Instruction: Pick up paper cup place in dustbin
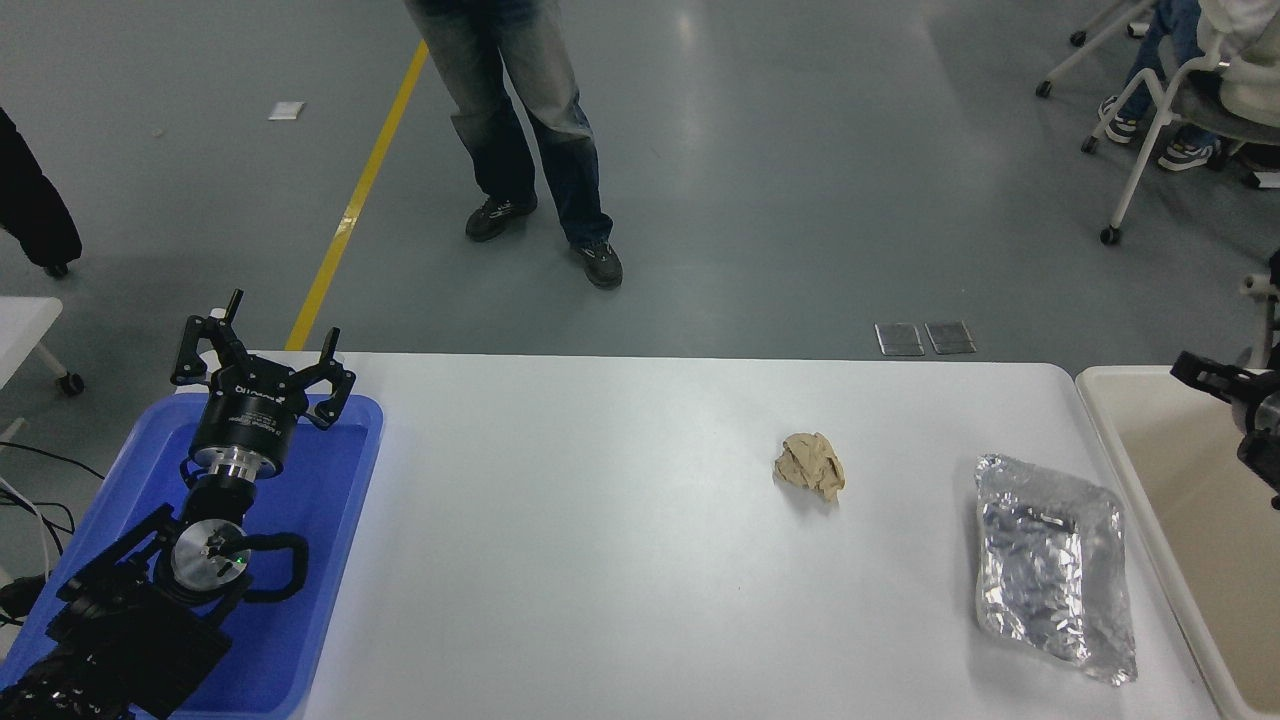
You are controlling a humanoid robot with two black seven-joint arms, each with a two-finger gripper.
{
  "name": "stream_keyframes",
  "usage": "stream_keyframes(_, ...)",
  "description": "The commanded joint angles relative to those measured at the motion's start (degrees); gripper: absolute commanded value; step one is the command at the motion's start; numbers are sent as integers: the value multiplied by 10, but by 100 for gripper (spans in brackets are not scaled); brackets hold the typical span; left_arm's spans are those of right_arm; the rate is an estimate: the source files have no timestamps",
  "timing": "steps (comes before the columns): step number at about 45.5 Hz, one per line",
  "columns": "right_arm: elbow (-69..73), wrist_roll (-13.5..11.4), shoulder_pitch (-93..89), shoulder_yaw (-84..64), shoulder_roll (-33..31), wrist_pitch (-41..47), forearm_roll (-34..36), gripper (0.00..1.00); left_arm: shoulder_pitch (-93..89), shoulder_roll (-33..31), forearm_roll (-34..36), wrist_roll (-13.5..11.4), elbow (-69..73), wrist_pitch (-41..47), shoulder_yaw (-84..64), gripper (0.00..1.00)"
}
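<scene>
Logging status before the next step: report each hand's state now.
Left hand: open, empty, parked over the blue tray.
Right hand: at the right edge over the dustbin; state cannot be told.

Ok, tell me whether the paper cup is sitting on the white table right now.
No, the white table shows only a crumpled tan paper wad and a crinkled clear plastic bag; no cup is visible.

White table (600, 560). Blue tray (330, 520) at left, black left gripper (262, 362) over it with a silver wrist ring. Tan paper wad (812, 466). Crinkled clear plastic bag (1050, 565), shiny with dark creases. Cream-beige dustbin (1180, 500) at right edge, black right gripper (1235, 395) above it. Grey floor (800, 200) with a yellow stripe (358, 195). Person (520, 120) in faded blue jeans, black shoes.
</scene>
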Motion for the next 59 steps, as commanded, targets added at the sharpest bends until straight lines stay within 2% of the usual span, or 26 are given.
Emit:
stream_keyframes(1,181,-1,217,-81,-13,94,-7,100,0,0,-1,0,0,0,0,100)
stream_keyframes(19,357,-1,432,-126,-13,298,-8,100,0,0,0,0,0,0,0,100)
stream_keyframes(35,412,-1,531,-141,-14,455,-11,100,0,0,0,-1,0,0,0,100)
stream_keyframes(59,409,-1,588,-125,-27,461,-13,100,0,0,0,0,0,0,0,100)
